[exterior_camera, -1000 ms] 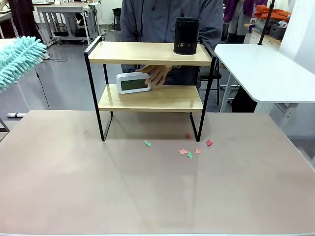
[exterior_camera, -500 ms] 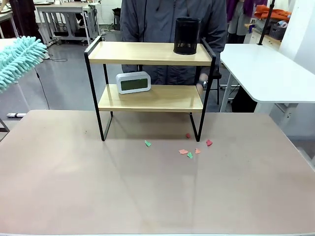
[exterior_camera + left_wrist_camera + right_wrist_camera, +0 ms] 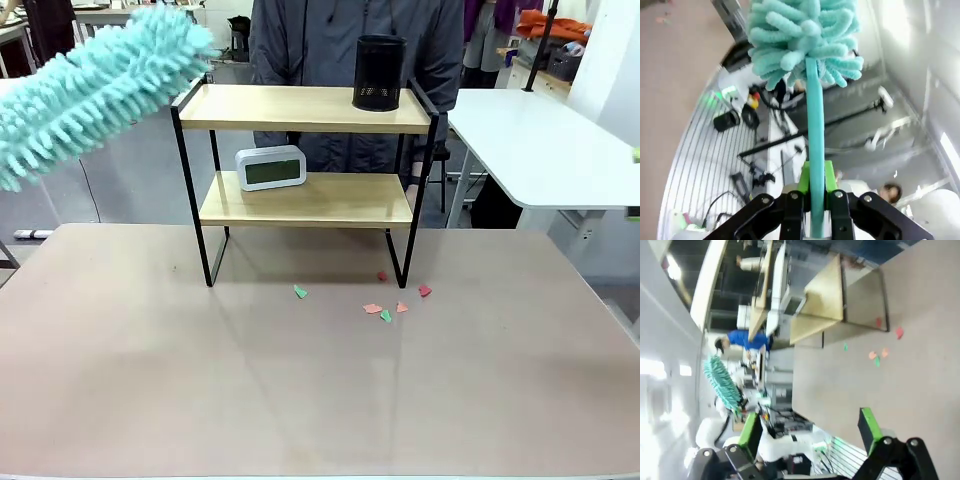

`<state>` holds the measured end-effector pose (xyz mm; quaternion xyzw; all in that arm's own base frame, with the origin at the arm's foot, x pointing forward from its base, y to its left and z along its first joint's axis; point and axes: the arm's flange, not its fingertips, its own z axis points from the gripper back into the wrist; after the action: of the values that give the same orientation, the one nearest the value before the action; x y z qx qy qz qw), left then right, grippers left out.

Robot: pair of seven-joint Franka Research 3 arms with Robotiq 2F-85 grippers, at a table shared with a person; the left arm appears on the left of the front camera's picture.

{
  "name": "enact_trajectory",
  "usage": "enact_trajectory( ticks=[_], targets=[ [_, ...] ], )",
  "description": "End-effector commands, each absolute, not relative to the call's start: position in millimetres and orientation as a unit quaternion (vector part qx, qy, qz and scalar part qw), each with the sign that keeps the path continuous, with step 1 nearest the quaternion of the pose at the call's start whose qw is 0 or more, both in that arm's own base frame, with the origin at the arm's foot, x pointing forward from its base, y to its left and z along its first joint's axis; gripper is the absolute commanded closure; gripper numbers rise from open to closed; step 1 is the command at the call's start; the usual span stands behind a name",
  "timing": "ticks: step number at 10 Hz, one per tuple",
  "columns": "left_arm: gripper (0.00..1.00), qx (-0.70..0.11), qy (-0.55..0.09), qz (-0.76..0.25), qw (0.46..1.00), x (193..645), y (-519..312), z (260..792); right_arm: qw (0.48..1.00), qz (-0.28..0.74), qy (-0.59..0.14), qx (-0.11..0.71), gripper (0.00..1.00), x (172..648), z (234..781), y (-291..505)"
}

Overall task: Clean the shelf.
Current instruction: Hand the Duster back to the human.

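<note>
Teal duster (image 3: 100, 85) swung in, head now near shelf (image 3: 300, 108) top-left corner.
Shelf stands on tabletop (image 3: 300, 400), far middle; left gripper (image 3: 815, 177) clenched on duster handle; right gripper (image 3: 809, 432) released, empty.

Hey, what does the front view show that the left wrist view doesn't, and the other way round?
Front view: the white clock on the shelf's lower board, the black mesh cup on its top board, a person behind. Left wrist view: the left end effector shut on the teal duster's handle. Shared: the duster's fluffy head and the tan table.
</note>
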<state>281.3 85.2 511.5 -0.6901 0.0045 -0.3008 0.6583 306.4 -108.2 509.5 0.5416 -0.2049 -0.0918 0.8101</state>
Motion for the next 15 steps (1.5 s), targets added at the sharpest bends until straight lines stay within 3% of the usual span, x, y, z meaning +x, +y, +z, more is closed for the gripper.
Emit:
enact_trajectory(
  ticks=[1, 3, 5, 6, 7, 9, 10, 12, 15],
  targets=[
    [0.88, -0.646, 0.059, -0.423, 0.633, 253.8, 93.7, 550.3, 0.833, -0.01, -0.161, 0.529, 0.0, 305.5, 505.6, -71.6],
    [0.88, -0.566, 0.171, -0.487, 0.642, 253.3, 40.3, 554.8, 0.836, 0.069, -0.109, 0.534, 0.0, 289.3, 510.8, -30.6],
    [0.88, -0.532, 0.236, -0.49, 0.649, 271.6, -10.1, 554.0, 0.837, 0.15, -0.069, 0.522, 0.0, 250.5, 505.7, 12.2],
    [0.88, -0.544, 0.246, -0.415, 0.687, 283.8, -11.5, 551.4, 0.836, 0.067, -0.094, 0.537, 0.0, 294.2, 517.8, -16.5],
    [0.88, -0.549, 0.211, -0.493, 0.642, 252.5, -15.9, 542.5, 0.836, 0.067, -0.094, 0.537, 0.0, 294.2, 517.8, -16.5],
    [0.88, -0.536, 0.24, -0.467, 0.66, 269.2, -27.6, 537.4, 0.843, 0.116, -0.061, 0.522, 0.0, 287.4, 527.6, 11.0],
    [0.88, -0.522, 0.278, -0.491, 0.64, 286.1, -56.8, 535.6, 0.842, 0.151, -0.067, 0.513, 0.0, 297.7, 531.0, 43.1],
    [0.88, -0.478, 0.323, -0.518, 0.632, 302.0, -100.7, 534.9, 0.802, 0.224, 0.024, 0.553, 0.0, 309.6, 523.6, 105.4],
    [0.88, -0.458, 0.35, -0.536, 0.617, 307.4, -141.4, 528.7, 0.791, 0.253, 0.086, 0.55, 0.0, 284.0, 504.3, 181.2]
  ],
)
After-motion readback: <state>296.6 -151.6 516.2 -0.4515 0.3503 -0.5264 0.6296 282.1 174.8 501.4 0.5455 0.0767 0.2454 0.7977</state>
